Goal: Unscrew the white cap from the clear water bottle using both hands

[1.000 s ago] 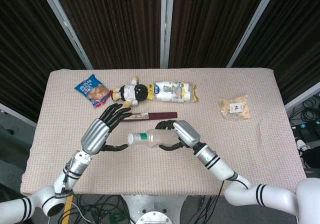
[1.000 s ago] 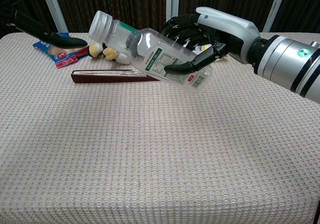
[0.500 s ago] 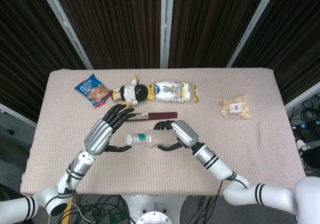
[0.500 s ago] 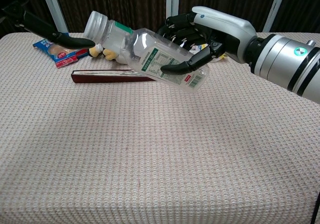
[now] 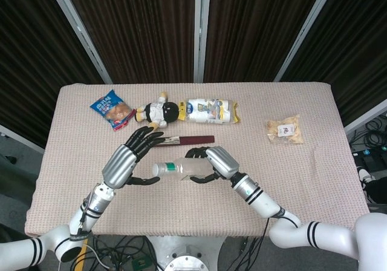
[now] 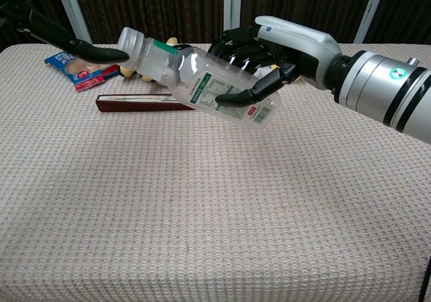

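The clear water bottle hangs tilted above the bench, gripped round its body by the right hand, white cap toward the left hand, whose spread fingers hold nothing, one tip just at the cap. I judge the left should wrap the cap squarely before twisting while the right holds firm. The bench wears a woven beige cloth before dark curtains

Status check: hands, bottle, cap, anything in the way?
Right hand grips bottle midair, tilted. Left hand open, a fingertip at the cap, cap on. Dark red flat case lies behind, not blocking.
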